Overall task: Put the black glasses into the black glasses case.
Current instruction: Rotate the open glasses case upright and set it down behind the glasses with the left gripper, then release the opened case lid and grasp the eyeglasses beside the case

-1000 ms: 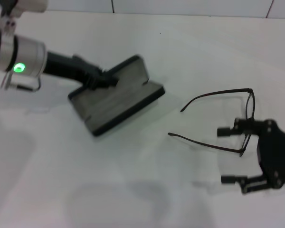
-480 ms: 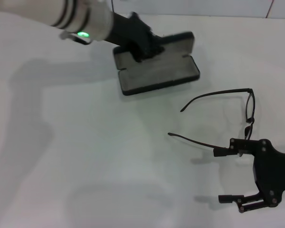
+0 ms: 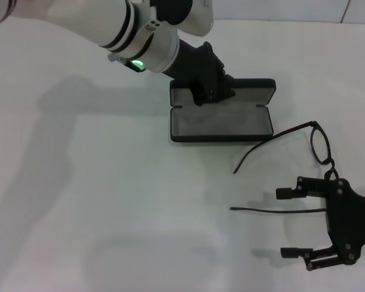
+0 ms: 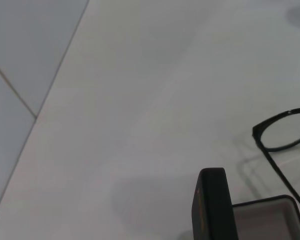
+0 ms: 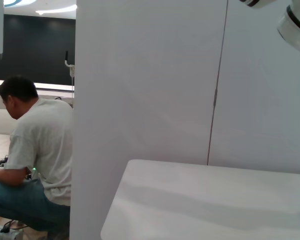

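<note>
While the left gripper point(image 3: 214, 91) pinched the black glasses case point(image 3: 222, 120) near the worktop's far edge, the right gripper point(image 3: 293, 222), fingers wide, needed to straddle the black glasses point(image 3: 319, 146) squarely.

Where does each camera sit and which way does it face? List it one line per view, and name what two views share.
Head view: looks down at the table; shows the left gripper on the open case, the glasses, the open right gripper.
Left wrist view: faces the table, case lid, one lens; no fingers.
Right wrist view: faces the room, a crouching man.
Shared: head and left wrist both show case and glasses.
</note>
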Controlling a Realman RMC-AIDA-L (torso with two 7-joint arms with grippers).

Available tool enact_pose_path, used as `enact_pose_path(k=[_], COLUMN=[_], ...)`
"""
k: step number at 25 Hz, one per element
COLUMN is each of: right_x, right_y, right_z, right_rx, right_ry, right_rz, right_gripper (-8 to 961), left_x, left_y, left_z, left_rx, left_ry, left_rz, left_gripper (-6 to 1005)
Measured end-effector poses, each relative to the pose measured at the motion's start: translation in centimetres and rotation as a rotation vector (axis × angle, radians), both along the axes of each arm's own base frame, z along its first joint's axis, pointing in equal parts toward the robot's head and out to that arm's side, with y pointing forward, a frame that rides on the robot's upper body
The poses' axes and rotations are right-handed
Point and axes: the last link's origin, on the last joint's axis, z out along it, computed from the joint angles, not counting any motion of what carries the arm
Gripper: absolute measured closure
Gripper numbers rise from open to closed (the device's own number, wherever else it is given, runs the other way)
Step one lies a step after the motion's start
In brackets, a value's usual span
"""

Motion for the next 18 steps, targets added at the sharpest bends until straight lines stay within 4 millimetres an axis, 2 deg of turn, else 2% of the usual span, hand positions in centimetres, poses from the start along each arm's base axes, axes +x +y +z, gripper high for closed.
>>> enact_pose_path(k=[11,16,18], right_x=[0.2,0.2,0.3], right_y=[-0.1,-0.2,-0.2], right_z=[0.1,0.1,0.1], right_rx=[-0.004,-0.001,0.0], right_ry=[-0.003,0.0,0.002], right_rz=[-0.01,-0.015,-0.017], right_gripper=[125,125,126], left_x=[-1.1,-0.9,-0.6], left_y=[-0.8,-1.2,-1.2], left_z=[-0.5,-0.2,0.2], left_rx=[-0.022,-0.054,-0.061], left_ry=[-0.011,-0.04,-0.056], left_rz=[0.025,0.048,0.05], left_gripper=[733,724,663])
